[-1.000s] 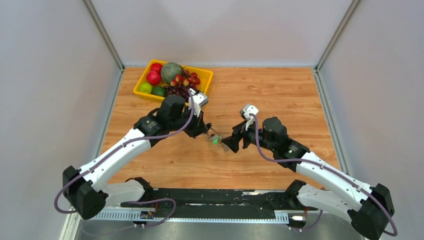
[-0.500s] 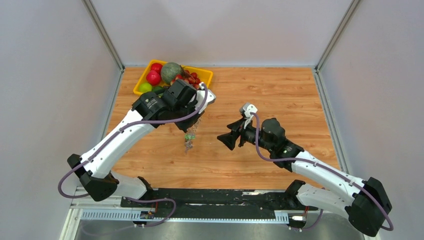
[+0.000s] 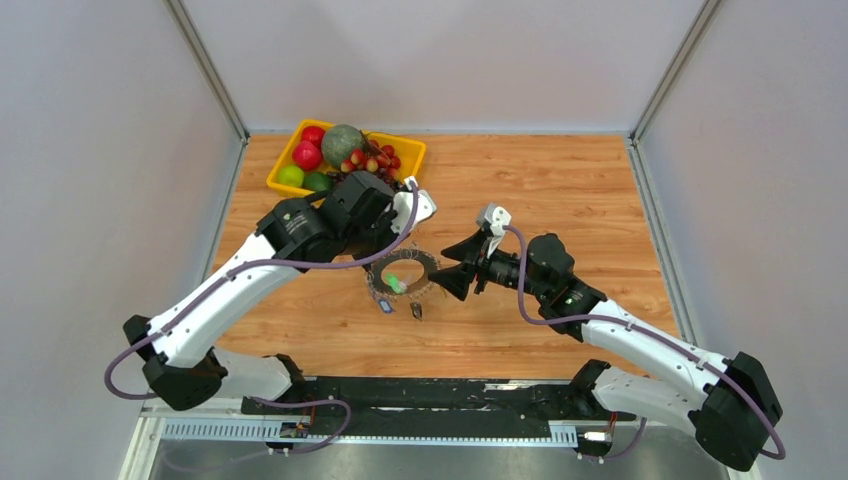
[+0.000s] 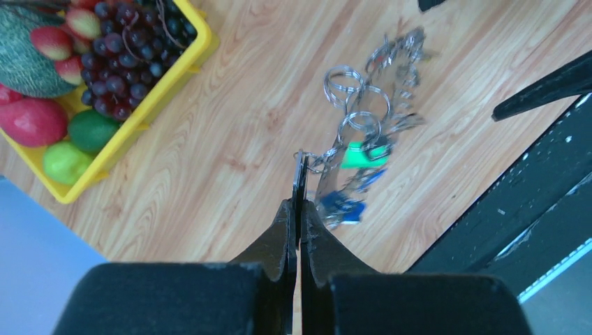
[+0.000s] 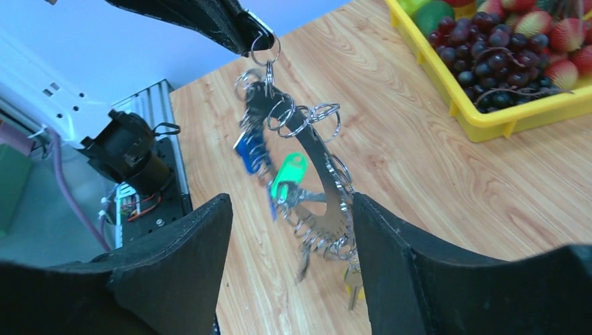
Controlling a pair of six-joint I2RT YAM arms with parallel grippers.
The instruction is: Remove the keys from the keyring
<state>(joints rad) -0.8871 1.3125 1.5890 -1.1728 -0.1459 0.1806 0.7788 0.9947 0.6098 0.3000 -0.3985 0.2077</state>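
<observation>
The keyring (image 3: 421, 262), a wide silvery ring, hangs from my left gripper (image 3: 384, 254) above the wooden table. The left jaws are shut on a small split ring attached to it. The keys and small split rings dangle from it: a green-headed key (image 3: 397, 283), a blue one (image 3: 385, 303), and a yellow one low in the right wrist view (image 5: 351, 279). In the left wrist view the bunch (image 4: 363, 153) hangs beyond the fingertips. My right gripper (image 3: 447, 279) is open, just right of the ring. In its view (image 5: 290, 202) the ring's band (image 5: 328, 178) hangs between the spread fingers, untouched.
A yellow fruit tray (image 3: 412, 151) with grapes, apples, limes and a melon stands at the back left, close behind the left wrist; it shows in the left wrist view (image 4: 143, 124) and right wrist view (image 5: 489, 120). The black base rail (image 3: 430, 392) runs along the near edge.
The left arm lifted the keyring away and slightly left. The ring now spreads out more. The right gripper stays open and has moved slightly left.
</observation>
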